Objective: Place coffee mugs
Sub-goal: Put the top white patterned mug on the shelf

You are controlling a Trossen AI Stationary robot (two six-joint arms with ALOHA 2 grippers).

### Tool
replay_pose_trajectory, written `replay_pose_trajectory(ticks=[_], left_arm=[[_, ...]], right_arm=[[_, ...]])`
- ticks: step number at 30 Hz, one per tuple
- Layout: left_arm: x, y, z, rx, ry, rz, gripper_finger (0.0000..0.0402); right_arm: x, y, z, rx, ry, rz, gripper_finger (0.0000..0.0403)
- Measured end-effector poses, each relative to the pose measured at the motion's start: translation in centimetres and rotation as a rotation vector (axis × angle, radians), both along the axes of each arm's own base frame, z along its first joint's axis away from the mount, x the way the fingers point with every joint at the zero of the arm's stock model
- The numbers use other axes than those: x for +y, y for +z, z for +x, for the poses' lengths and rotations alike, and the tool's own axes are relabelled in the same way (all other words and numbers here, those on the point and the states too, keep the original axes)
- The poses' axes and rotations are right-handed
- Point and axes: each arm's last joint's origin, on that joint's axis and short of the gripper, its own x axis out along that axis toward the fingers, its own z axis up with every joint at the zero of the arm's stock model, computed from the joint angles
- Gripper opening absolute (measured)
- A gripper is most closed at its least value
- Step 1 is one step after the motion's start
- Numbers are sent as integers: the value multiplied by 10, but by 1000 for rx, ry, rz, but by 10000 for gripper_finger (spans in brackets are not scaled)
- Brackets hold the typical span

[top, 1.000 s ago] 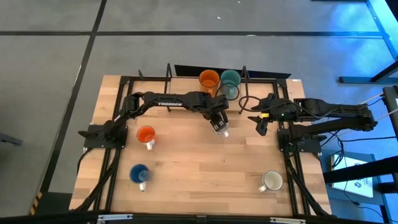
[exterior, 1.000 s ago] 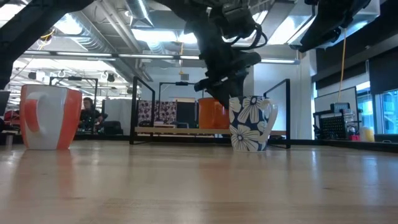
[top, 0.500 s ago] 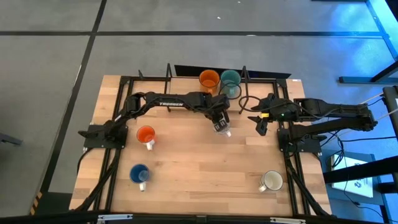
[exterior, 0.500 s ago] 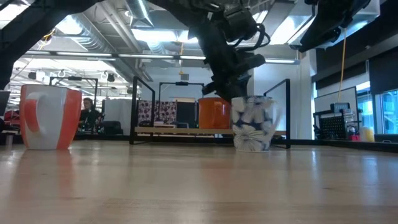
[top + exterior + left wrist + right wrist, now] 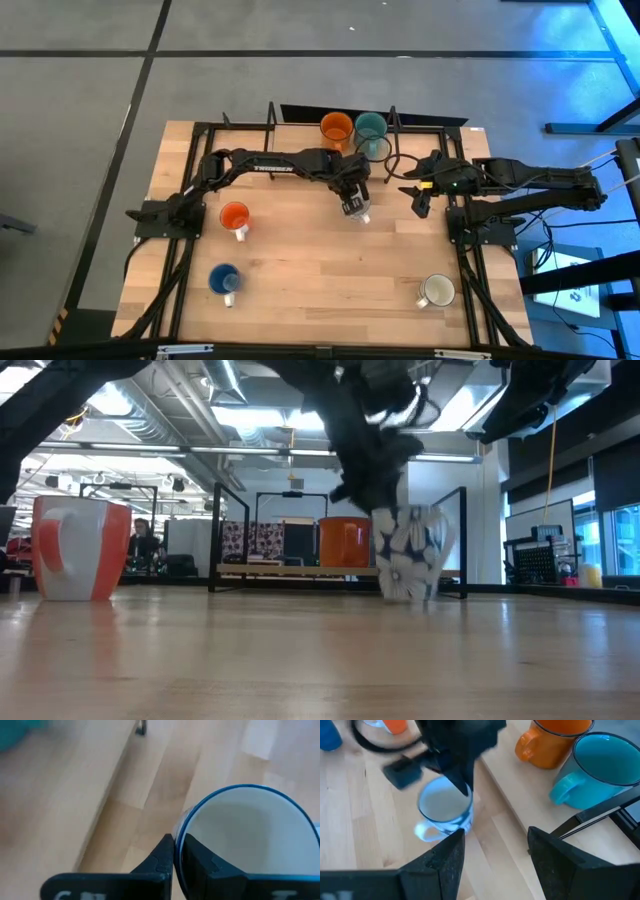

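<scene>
Jaws left (image 5: 174,851): clamped on flowered mug (image 5: 359,210) rim, tilting it | jaws right (image 5: 421,203): released, beside | orange mug (image 5: 337,127), teal mug (image 5: 370,126) racked beyond | three left on counter (image 5: 330,280)

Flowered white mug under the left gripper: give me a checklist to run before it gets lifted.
1. Left gripper shut on the rim of the white mug with blue flowers: ok.
2. Mug upright: not ok, it tilts in the low view.
3. Mug clear of the table: cannot tell.
4. Room at the black wire rack beside the large orange mug and teal mug: cannot tell.
5. Right gripper open and apart from the mug: ok.
</scene>
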Motion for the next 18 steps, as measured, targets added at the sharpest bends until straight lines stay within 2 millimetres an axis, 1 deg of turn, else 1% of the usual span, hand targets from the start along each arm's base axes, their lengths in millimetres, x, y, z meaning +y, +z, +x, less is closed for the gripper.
replay_pose_trajectory(ticks=[5, 10, 12, 15, 18], left_arm=[[-5, 61, -21, -102, -28, 40, 16], [-2, 98, -50, -104, -77, 104, 16], [2, 119, -66, -128, -89, 136, 16], [13, 136, -88, -100, -95, 165, 16], [26, 140, -104, -38, -113, 192, 16]], right_arm=[[0, 0, 0, 3, 0, 0, 202], [0, 0, 0, 7, 1, 1, 202], [0, 0, 0, 8, 3, -1, 202], [0, 0, 0, 7, 5, -4, 202], [0, 0, 0, 7, 5, -4, 202]])
